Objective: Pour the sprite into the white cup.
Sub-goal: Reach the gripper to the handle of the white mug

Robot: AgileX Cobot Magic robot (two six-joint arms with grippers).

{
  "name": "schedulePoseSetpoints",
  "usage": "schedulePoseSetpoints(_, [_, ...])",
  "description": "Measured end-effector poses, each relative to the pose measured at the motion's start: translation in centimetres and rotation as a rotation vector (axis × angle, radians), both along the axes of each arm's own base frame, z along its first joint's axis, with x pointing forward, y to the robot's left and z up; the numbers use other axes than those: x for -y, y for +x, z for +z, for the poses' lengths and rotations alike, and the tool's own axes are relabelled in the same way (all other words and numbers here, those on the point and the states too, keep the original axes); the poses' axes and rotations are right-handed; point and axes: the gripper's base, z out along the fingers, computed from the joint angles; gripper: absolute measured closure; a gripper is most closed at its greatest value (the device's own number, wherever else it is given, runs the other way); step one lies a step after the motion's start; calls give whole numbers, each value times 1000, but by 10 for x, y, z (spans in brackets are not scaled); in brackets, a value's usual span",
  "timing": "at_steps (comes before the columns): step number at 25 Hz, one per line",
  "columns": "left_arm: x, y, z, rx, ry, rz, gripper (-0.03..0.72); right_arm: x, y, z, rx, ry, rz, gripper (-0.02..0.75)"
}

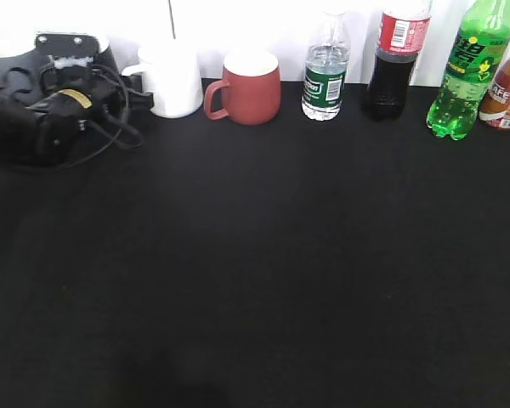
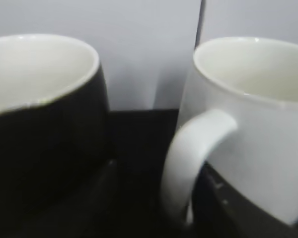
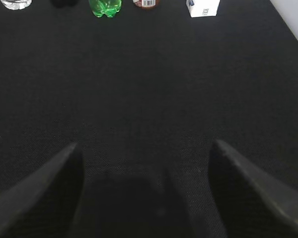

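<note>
The sprite, a green bottle, stands upright at the back right of the black table; its base shows at the top of the right wrist view. The white cup stands at the back left. My left gripper is at its handle. In the left wrist view the handle lies between the open jaws, close against the right finger, with a gap to the left finger. My right gripper is open wide and empty over bare cloth, out of the exterior view.
A reddish-brown mug, a water bottle, a cola bottle and a brown bottle line the back edge. A grey mug stands left of the white cup. A small white box stands right of the bottles.
</note>
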Motion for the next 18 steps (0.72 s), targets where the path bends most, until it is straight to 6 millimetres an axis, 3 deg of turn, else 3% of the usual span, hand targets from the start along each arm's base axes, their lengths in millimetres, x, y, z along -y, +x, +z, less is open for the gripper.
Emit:
schedulePoseSetpoints(11, [4, 21, -13, 69, -21, 7, 365, 0, 0, 0, 0, 0, 0, 151])
schedulePoseSetpoints(12, [5, 21, -12, 77, -22, 6, 386, 0, 0, 0, 0, 0, 0, 151])
schedulePoseSetpoints(16, [6, 21, -11, 95, -13, -7, 591, 0, 0, 0, 0, 0, 0, 151])
schedulePoseSetpoints(18, [5, 21, -10, 109, -13, -5, 627, 0, 0, 0, 0, 0, 0, 151])
